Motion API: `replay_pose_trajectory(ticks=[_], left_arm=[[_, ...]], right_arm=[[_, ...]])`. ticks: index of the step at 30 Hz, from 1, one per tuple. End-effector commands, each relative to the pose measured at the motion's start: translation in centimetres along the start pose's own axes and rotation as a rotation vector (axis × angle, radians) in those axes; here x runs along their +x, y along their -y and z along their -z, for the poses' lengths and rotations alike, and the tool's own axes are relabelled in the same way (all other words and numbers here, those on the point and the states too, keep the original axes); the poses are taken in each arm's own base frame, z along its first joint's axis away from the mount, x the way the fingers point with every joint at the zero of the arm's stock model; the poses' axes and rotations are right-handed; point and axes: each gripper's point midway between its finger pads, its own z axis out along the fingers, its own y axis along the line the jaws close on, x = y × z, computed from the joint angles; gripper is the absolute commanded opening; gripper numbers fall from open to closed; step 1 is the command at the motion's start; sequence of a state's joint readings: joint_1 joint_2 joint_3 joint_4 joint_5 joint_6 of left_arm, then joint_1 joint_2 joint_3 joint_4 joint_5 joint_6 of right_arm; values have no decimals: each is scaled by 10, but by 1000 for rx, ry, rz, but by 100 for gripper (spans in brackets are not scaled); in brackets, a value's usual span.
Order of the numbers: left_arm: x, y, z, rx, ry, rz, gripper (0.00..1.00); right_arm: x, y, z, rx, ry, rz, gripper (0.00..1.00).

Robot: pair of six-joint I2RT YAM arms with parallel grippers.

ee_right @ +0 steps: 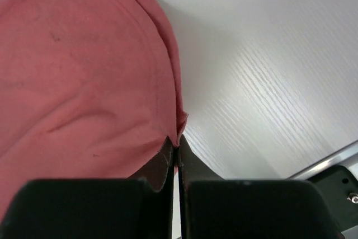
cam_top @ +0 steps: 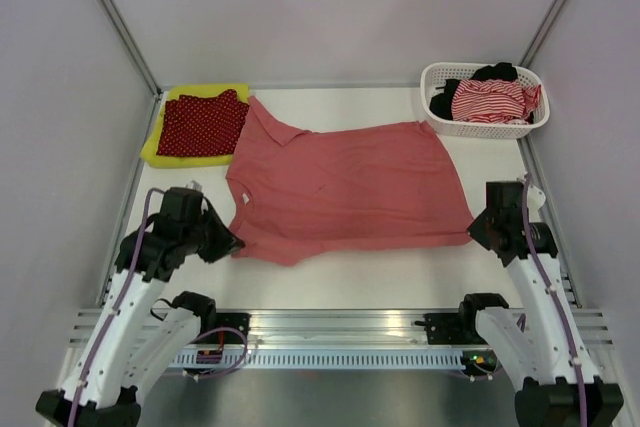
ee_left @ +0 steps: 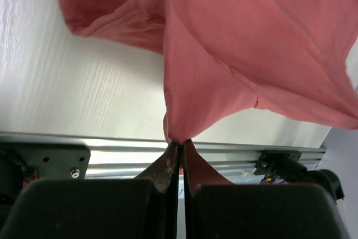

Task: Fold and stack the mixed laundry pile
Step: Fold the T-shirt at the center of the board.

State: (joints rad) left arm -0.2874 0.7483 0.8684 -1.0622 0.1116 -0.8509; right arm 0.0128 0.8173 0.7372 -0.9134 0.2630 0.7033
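- The polo (cam_top: 345,182) is spread across the middle of the counter (cam_top: 400,282), its near side held up by both tools, with the collar toward the left edge and the hem toward the right edge.
- The left tool (ee_left: 179,144) is closed on a pinch of the polo near the front left. The fabric is drawn into a peak at the tips, and whether a sleeve or a side seam is held cannot be told.
- The right tool (ee_right: 175,145) is closed on the polo's near hem corner, by the right edge.
- In the far left corner, the dotted cloth (cam_top: 203,124) is laid on the yellow garment (cam_top: 158,145), which is mostly covered. Whether the cloth overlaps the polo's sleeve cannot be told.
- In the far right corner, the striped piece (cam_top: 487,100) and the black piece (cam_top: 497,72) are held in the basket (cam_top: 485,131). The black piece is largely hidden.
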Motion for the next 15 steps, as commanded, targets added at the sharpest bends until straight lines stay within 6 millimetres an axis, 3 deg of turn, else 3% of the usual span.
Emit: replay_pose_trajectory(ticks=[1,4,9,15], left_arm=[[50,-19,10,1,-169,93,2],[53,-22,26,13,-153,67,2],[53,-20,53,67,-94,53,2],[63,-20,73,136,-77,51,2]], right_arm=[[22,21,18,21,-49,-24,1],[27,27,31,14,-55,-22,0],[11,45,62,41,40,-17,1],[13,47,72,12,48,-1,0]])
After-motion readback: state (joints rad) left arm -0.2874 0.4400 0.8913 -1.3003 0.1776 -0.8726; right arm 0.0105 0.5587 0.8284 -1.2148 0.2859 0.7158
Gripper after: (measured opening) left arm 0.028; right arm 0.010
